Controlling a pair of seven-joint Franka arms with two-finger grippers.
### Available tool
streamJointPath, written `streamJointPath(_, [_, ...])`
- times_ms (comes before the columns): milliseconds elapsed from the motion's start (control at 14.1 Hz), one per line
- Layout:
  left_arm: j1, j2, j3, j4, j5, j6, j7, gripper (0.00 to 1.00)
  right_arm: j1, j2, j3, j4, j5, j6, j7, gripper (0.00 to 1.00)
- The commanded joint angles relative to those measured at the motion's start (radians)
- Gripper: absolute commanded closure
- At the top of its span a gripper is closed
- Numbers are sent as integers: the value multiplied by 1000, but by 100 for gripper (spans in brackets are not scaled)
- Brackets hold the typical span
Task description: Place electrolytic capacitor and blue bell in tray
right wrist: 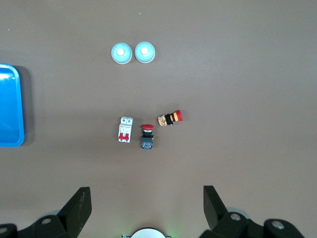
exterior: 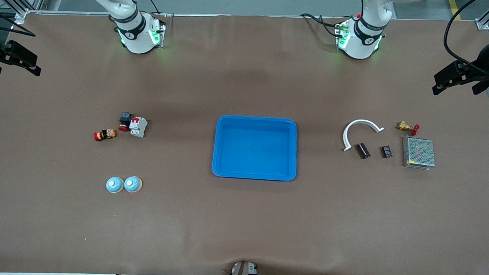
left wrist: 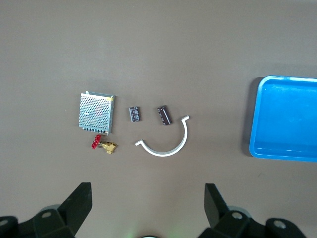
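Shallow bright-blue plastic tray sits mid-table, holding nothing; small dark cylindrical electrolytic capacitor lies beside a white curved plastic strip toward the left arm's end; two round blue bells touch each other toward the right arm's end; left gripper and right gripper hang high over the table, fingers spread, holding nothing.

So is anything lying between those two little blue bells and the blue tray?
Nothing visible does. Bare table separates the blue bells from the tray; the breaker cluster lies farther from the front camera, off that path.
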Motion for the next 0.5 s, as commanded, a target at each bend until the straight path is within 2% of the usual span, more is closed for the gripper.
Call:
streamJointPath(0, [6,-2,1,8,-4,-3,8,0,4,11,0,2,3,7,2,0])
streamJointPath(426, [10,9,4,10,-13,0,-6,0,14,12,0,-1,12,13,5,0])
